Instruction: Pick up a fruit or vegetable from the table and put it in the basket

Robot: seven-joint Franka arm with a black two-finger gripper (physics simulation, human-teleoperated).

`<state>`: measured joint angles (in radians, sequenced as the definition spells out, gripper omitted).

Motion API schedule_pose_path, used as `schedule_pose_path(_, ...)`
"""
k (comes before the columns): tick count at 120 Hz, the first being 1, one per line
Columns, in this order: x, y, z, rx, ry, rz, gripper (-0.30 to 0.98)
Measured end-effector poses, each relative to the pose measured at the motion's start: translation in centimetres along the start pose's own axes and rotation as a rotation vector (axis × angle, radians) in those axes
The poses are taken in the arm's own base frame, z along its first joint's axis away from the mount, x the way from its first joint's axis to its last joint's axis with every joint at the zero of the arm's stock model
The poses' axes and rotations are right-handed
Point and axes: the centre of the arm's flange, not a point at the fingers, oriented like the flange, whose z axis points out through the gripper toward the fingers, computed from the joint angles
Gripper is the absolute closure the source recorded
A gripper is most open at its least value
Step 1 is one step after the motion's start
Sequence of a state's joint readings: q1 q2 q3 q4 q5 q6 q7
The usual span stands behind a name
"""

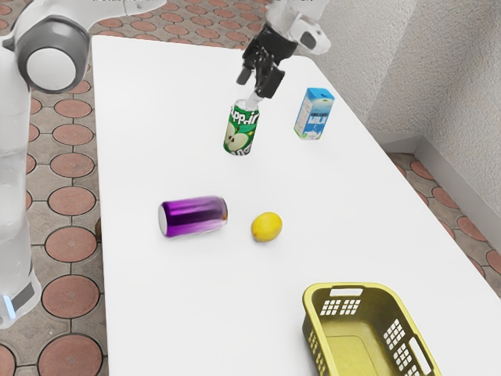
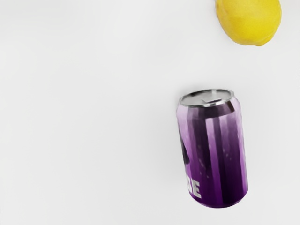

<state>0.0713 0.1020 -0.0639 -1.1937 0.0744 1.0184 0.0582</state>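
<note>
The gripper (image 1: pixel 255 84) is above the table (image 1: pixel 172 313), its two fingers apart and nothing between them; it looks to be near the top of the green can (image 1: pixel 240 131), though whether it touches I cannot tell. The step in hand, as I judge it, is to bring it over to the lemon (image 1: pixel 266 227); better to go across with height to spare, so as not to tip the green can or the milk (image 1: pixel 315 115); then centre over the fruit and come straight down, turned so that neither finger lands on the purple can (image 1: pixel 193 216), whose top end points toward the lemon; close low, about the fruit's widest part, since a round skin pinched high may well roll off; lift only once both sides bear on it.

The lemon lies on the table, just beside the purple can and apart from the basket (image 1: pixel 376 301).

As for containers: the green can and the milk stand upright, the purple can is on its side; what they hold cannot be told; the basket is open at the top, its slotted walls and yellow floor in sight, part of it cut off by the exterior view's lower edge; the lemon should be let go low inside the rim.
</note>
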Motion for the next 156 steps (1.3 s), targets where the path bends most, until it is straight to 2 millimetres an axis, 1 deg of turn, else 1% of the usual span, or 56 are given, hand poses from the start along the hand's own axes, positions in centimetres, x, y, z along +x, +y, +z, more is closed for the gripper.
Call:
schedule_pose_path(8, 1.4, 0.0, -0.8, 0.012, 0.11, 0.012, 0.0)
schedule_pose_path(17, 2.2, 0.2, -1.7, 0.022, 0.196, 0.028, 0.0)
schedule_pose_path(27, 0.8, 0.7, -3.3, 0.033, 0.253, 0.041, 0.0)
schedule_pose_path(43, 0.2, 1.5, -3.8, 0.038, 0.271, 0.068, 0.0)
schedule_pose_path(52, -0.4, 2.5, -4.3, 0.044, 0.287, 0.093, 0.0)
schedule_pose_path(70, 0.8, 6.0, -3.1, 0.052, 0.281, 0.167, 0.0)
schedule_pose_path(73, 1.1, 6.6, -2.6, 0.052, 0.278, 0.18, 0.0)
schedule_pose_path(76, 1.1, 7.2, -1.5, 0.056, 0.266, 0.189, 0.0)
schedule_pose_path(82, 1.5, 8.4, 1.7, 0.047, 0.234, 0.206, 0.0)
schedule_pose_path(86, 2.4, 9.4, 4.6, 0.03, 0.2, 0.219, 0.0)
schedule_pose_path(89, 2.9, 10.0, 6.4, 0.015, 0.185, 0.226, 0.0)
schedule_pose_path(92, 3.3, 10.5, 7.5, 0.0, 0.18, 0.229, 0.0)
schedule_pose_path(95, 3.6, 10.9, 8.3, -0.014, 0.183, 0.226, 0.0)
schedule_pose_path(103, 4.3, 11.2, 9.5, -0.055, 0.191, 0.182, 0.0)
schedule_pose_path(112, 4.9, 10.5, 10.0, -0.088, 0.204, 0.105, 0.0)
schedule_pose_path(117, 5.1, 9.7, 11.3, -0.116, 0.189, 0.053, 0.0)
schedule_pose_path(122, 5.0, 8.5, 12.3, -0.141, 0.182, -0.007, 0.0)
schedule_pose_path(128, 4.5, 7.0, 13.4, -0.172, 0.183, -0.082, 0.0)
schedule_pose_path(132, 4.0, 6.5, 14.0, -0.188, 0.189, -0.126, 0.0)
schedule_pose_path(156, 2.3, 8.8, 15.1, -0.226, 0.216, -0.255, 0.0)
